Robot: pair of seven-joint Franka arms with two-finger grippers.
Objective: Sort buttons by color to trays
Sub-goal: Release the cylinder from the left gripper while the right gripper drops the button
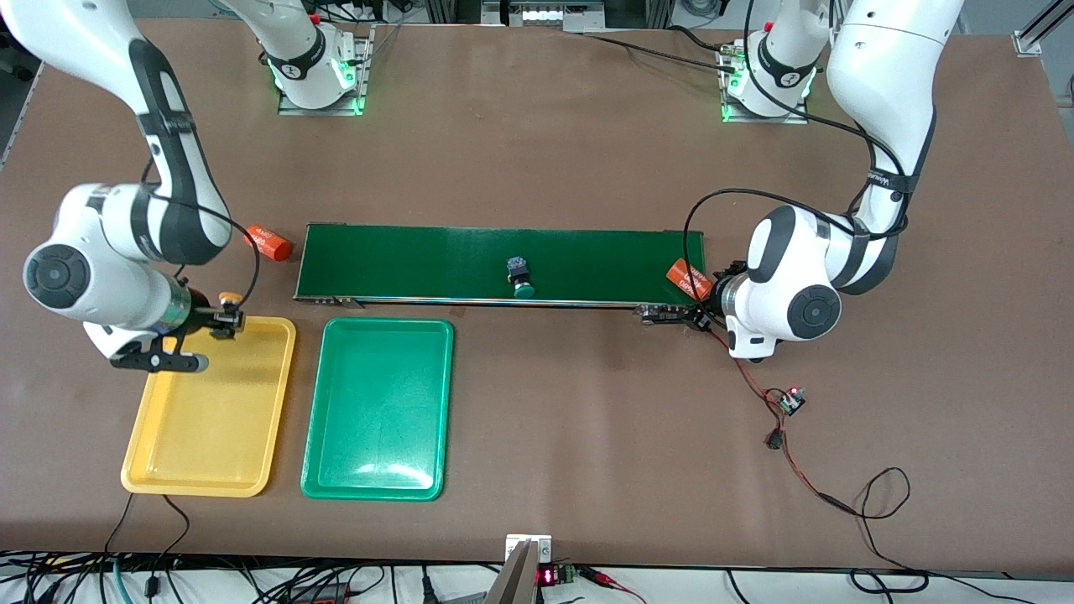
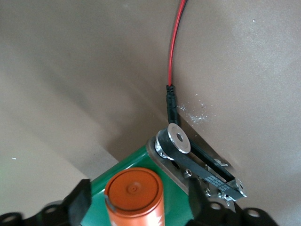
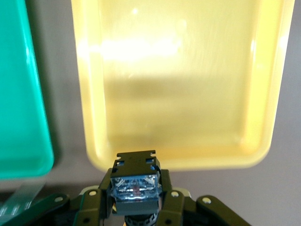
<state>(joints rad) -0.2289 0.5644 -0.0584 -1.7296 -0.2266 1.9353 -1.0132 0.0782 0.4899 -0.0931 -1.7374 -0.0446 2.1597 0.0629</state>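
The shallow yellow plastic tray (image 1: 210, 411) and the matching shallow green plastic tray (image 1: 377, 411) lie side by side on the brown table (image 1: 537, 151), both holding nothing; the right gripper (image 1: 225, 317) hangs over the yellow tray's rim, fingers clamped on a yellow-capped black push-button (image 3: 135, 186); a green-capped black push-button (image 1: 521, 279) lies on the long dark-green conveyor belt (image 1: 419, 260); the left gripper (image 2: 136, 200) sits at the belt's end, fingers apart around an orange cylinder (image 2: 135, 194).

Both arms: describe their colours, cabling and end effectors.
Glossy white shells with black joint bands. Both bases glow green. A black cable loops along each arm. The left end effector and right end effector are black and two-fingered.
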